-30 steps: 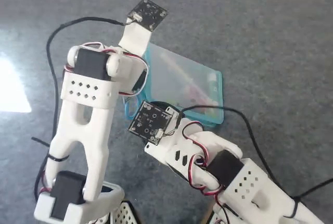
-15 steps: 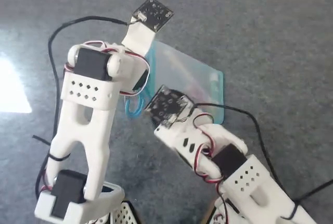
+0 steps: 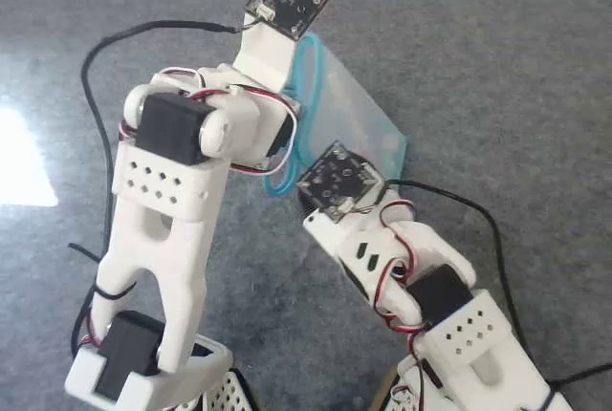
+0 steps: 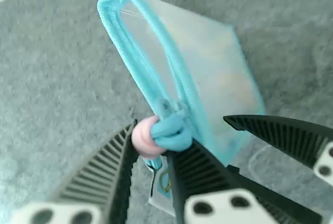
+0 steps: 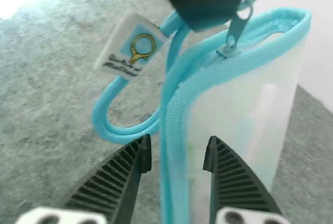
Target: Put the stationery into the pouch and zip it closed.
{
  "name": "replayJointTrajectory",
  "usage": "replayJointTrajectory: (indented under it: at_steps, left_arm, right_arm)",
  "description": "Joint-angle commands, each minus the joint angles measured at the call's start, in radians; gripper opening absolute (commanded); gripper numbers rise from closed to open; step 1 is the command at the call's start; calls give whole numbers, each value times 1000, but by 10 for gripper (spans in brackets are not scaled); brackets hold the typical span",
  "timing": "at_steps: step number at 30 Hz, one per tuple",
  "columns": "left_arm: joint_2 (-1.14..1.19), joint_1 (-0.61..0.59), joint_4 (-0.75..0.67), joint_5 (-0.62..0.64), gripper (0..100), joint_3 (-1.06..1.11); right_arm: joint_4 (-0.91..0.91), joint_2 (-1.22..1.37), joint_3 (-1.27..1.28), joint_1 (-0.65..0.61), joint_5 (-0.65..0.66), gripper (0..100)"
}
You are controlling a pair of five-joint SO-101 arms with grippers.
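A: From above, where is the pouch (image 3: 349, 110)?
B: Upper centre of the frame, tilted, with its end by the left arm (image 3: 172, 191) raised off the grey table (image 3: 497, 67). The right arm (image 3: 421, 277) comes in from the lower right, just below it. The strap (image 3: 280, 184) loops out at the middle.

A: And the left wrist view?
B: The pouch fills the upper centre. Pale shapes show inside it, too blurred to name. The left gripper (image 4: 153, 146) sits low in the frame with its jaws drawn nearly together at the strap's knot, beside a pink bead (image 4: 141, 135). It seems to pinch the strap, though the contact itself is hidden. A tag (image 4: 162, 185) shows in the slit between the jaws.

A: Right wrist view?
B: The right gripper (image 5: 177, 148) is at bottom centre, jaws spread, straddling the pouch's zip edge. Table shows between one jaw and the zip. The zip pull (image 5: 237, 26) hangs at the upper right, under the left gripper's dark tip.
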Motion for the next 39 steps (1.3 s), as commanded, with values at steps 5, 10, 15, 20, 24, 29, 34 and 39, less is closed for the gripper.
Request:
replayJointTrajectory:
  at_steps: [5,10,15,20,24,29,34,39]
  left_arm:
    - [-25,86,32,89,10,-157]
    - [-14,117,18,267,10,-265]
    - [-14,150,-117,491,11,-292]
    - [-12,215,-241,598,11,-236]
    - [-23,221,-209,574,11,-200]
    - [-12,157,-63,397,11,-173]
    - [-14,146,12,146,11,-39]
    - [-14,153,9,78,10,150]
  right_arm:
    - [-58,-36,17,107,-89,165]
    - [-120,-42,66,182,-206,165]
    - [-122,-45,63,351,-336,165]
    - [-124,-81,64,366,-338,165]
    - [-116,-137,89,363,-233,165]
    - [-84,-239,143,364,-104,165]
    - [50,-344,107,358,-35,165]
    - [200,-360,38,280,-32,165]
